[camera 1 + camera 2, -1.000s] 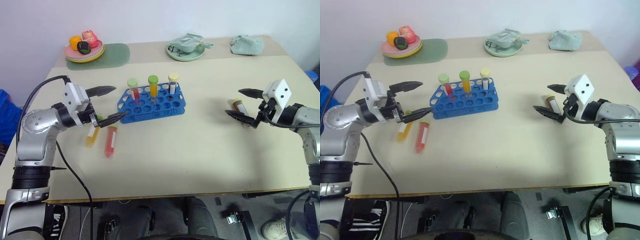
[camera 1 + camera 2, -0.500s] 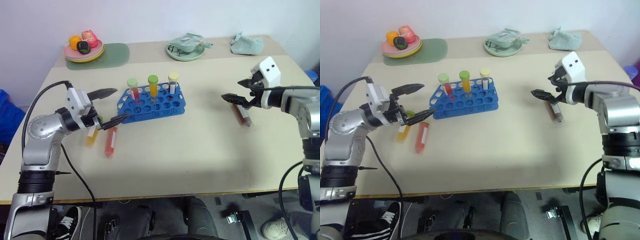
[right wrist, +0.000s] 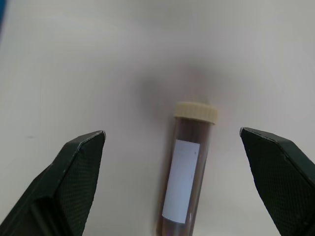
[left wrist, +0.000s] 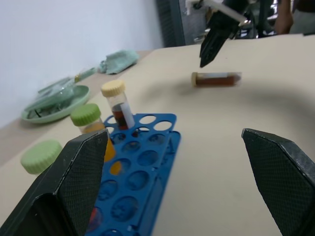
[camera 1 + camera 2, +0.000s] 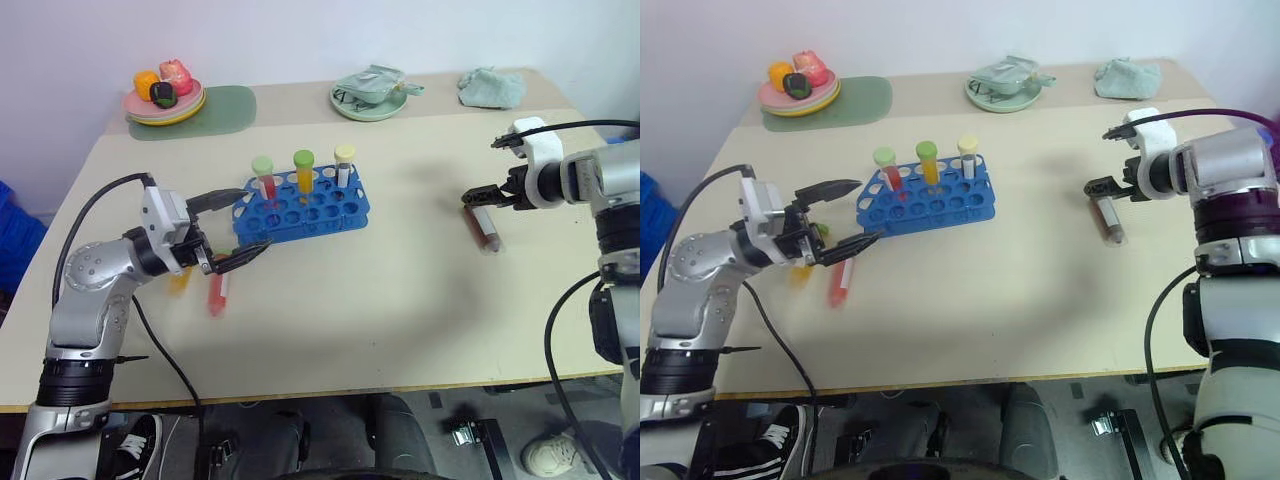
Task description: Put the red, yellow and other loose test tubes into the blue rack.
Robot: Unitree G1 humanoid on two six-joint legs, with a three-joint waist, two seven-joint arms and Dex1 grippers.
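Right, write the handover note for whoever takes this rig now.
Left gripper: open, empty, beside the bright blue plastic rack.
Right gripper: open, empty, above the dark brown tube with pale-yellow cap, which lies on the table.
Red tube and yellow-orange tube lie loose near the left gripper.
Done: three capped tubes stand in the rack.
Left: rack all three loose tubes.

The right end effector [image 5: 487,197] swung above the brown tube [image 5: 485,229].
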